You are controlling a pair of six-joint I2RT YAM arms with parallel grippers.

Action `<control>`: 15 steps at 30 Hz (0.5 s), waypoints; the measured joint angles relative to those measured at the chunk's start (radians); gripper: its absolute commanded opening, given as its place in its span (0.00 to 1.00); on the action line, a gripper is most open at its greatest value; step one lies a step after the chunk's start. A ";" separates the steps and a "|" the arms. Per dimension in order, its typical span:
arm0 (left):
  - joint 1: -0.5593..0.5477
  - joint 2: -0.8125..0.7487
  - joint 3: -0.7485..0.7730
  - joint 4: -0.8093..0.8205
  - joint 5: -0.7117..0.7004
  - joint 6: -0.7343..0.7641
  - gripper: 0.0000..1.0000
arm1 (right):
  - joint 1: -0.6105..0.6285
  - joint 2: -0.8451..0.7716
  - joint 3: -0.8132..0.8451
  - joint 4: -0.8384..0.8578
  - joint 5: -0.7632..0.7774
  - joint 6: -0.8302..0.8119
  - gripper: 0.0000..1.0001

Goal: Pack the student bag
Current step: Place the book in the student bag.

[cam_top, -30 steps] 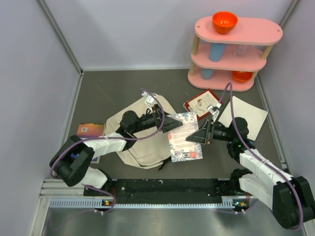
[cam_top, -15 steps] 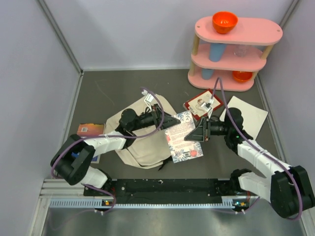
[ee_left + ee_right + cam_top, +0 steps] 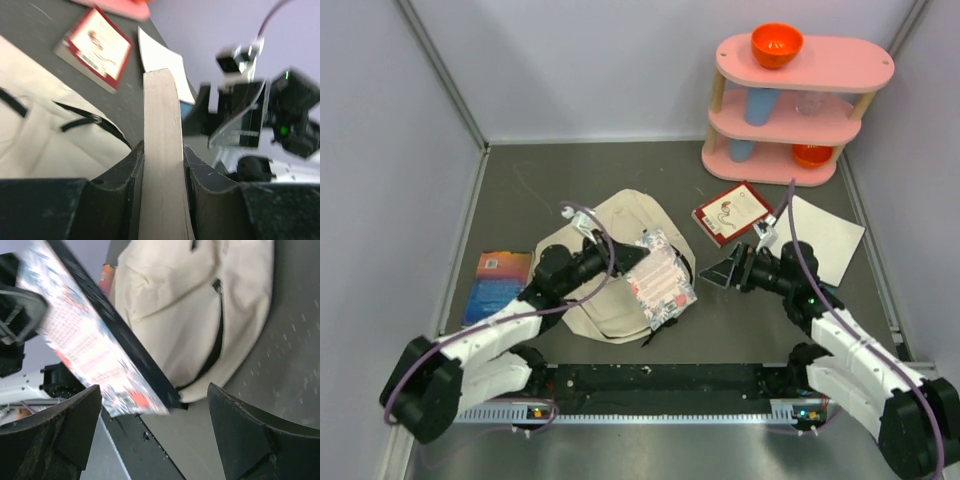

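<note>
Cream bag (image 3: 620,215) flat on the worktop (image 3: 570,180)
Soft beige canvas, black zip trim, left of centre, long axis roughly near-to-far, rounded end toward the back; left hand (image 3: 642,258) clamps a book (image 3: 665,280) over it, right hand (image 3: 728,272) is open.

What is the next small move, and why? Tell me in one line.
Probably move the right gripper, already clear of the floral book, left toward the student bag: its jaws stand open beside it, while the left gripper alone clamps the book's edge over the student bag. That frees the left arm to lower it.
</note>
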 measured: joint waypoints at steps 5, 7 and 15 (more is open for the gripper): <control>0.009 -0.243 -0.068 -0.097 -0.222 -0.002 0.00 | 0.028 -0.133 -0.216 0.088 0.134 0.186 0.86; 0.009 -0.312 -0.105 -0.096 -0.296 -0.026 0.00 | 0.088 -0.153 -0.259 0.118 0.196 0.243 0.86; 0.010 -0.339 -0.223 -0.069 -0.420 -0.147 0.00 | 0.302 -0.035 -0.289 0.455 0.328 0.359 0.87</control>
